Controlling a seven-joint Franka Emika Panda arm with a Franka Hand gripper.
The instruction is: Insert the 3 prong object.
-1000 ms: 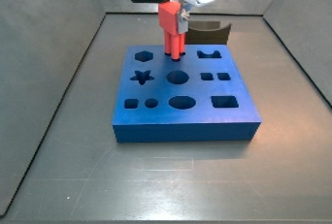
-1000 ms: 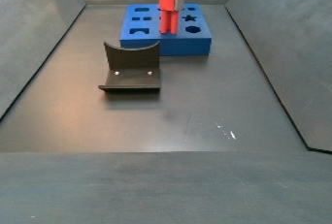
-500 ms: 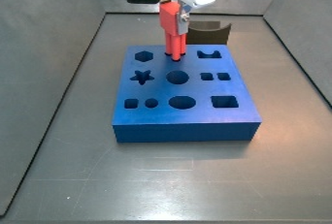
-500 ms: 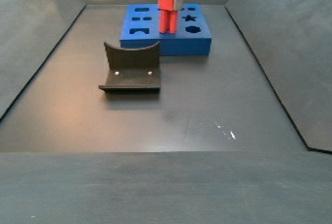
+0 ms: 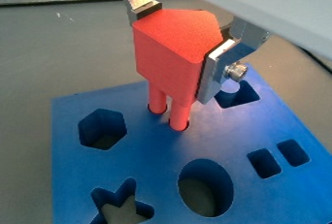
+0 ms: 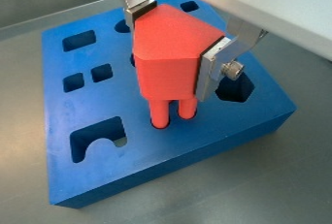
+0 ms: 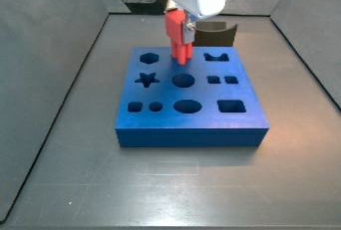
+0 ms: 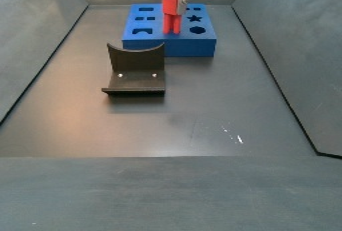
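Observation:
The 3 prong object (image 5: 172,58) is a salmon-red block held upright, its prongs (image 5: 170,109) pointing down at the blue board (image 5: 155,160). It also shows in the other wrist view (image 6: 176,58) and in both side views (image 7: 176,37) (image 8: 171,7). My gripper (image 5: 180,36) is shut on the block's sides, its silver fingers (image 5: 218,63) clamping it over the board's far part. In a wrist view the prong tips (image 6: 166,119) sit at the board's top face (image 6: 130,160); how deep they reach I cannot tell.
The board has several shaped holes: a hexagon (image 5: 100,129), an oval (image 5: 205,185), a star (image 7: 146,78). A dark grey curved block (image 8: 135,70) stands on the floor in front of the board (image 8: 171,33) and shows behind it (image 7: 214,31) from the opposite side. Grey walls surround the floor.
My gripper and the red block have shifted slightly to the right in one side view and a little lower. The board has moved very slightly; the curved block has not.

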